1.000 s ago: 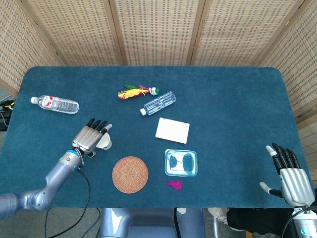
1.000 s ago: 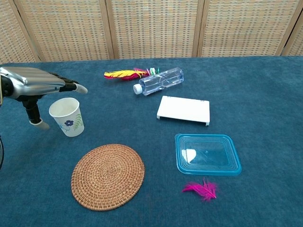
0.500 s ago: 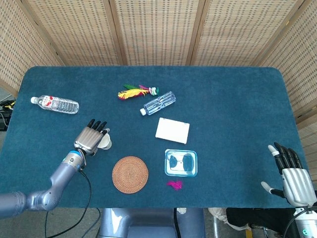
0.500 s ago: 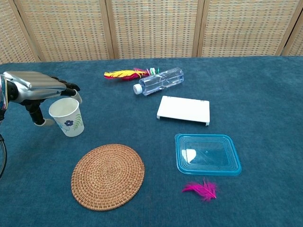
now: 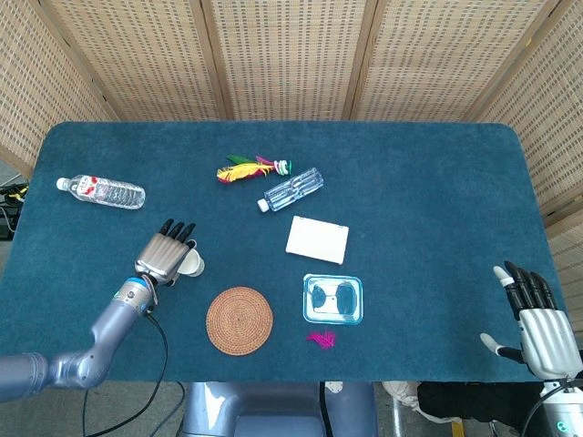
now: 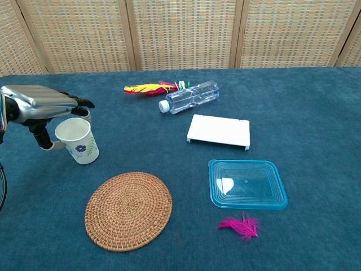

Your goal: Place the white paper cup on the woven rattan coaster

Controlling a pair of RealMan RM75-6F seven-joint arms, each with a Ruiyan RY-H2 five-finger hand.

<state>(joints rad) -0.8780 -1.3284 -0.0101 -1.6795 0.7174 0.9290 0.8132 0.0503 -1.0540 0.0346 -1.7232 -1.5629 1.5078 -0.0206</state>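
The white paper cup (image 6: pixel 78 141) with a blue flower print stands on the blue table, tipped slightly toward my left hand (image 6: pixel 39 101). The fingers curl over the far side of its rim and the thumb sits at its left side, so the hand grips it. In the head view the cup (image 5: pixel 192 264) peeks out to the right of my left hand (image 5: pixel 164 255). The round woven rattan coaster (image 6: pixel 128 210) lies flat, near and to the right of the cup, with nothing on it. My right hand (image 5: pixel 536 328) hangs off the table's front right corner, fingers spread, holding nothing.
A blue plastic lid (image 6: pixel 248 183) and a pink feather (image 6: pixel 240 226) lie right of the coaster. A white flat box (image 6: pixel 219 131), a lying clear bottle (image 6: pixel 189 96) and a feathered shuttlecock (image 6: pixel 149 88) sit farther back. Another bottle (image 5: pixel 100 192) lies at far left.
My left hand has lowered and its fingers have curled down around the cup. The cup has shifted slightly left and tilted. The right hand has barely moved.
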